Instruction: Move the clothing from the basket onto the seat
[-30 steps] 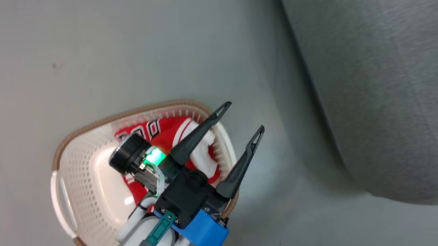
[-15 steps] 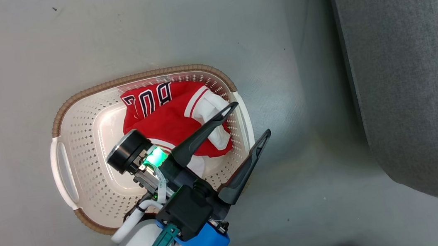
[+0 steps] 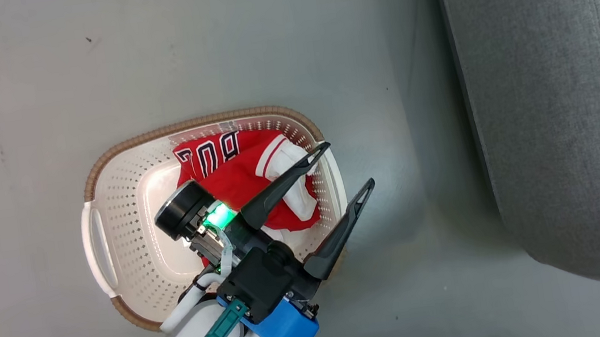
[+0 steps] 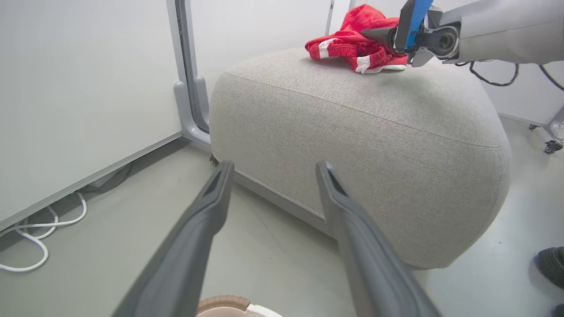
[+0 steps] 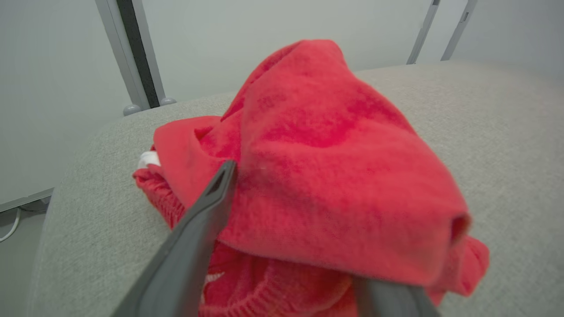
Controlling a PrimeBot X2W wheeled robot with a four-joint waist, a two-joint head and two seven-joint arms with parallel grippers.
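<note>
left wrist view: the seat (image 4: 352,132) carries one red garment (image 4: 352,48); the basket (image 3: 116,254) holds the second garment (image 3: 232,177). right claw (image 5: 299,229) has just spread apart around the delivered piece, so half seems done. left claw (image 3: 346,165) hovers wide apart, empty, over the basket.

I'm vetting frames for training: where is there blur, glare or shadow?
Head view: sharp, evenly lit; a green lamp glows on the left gripper, soft shadow lies beside the seat. Left wrist view: its fingers soft up close, seat sharp. Right wrist view: the near garment is blurred.
</note>
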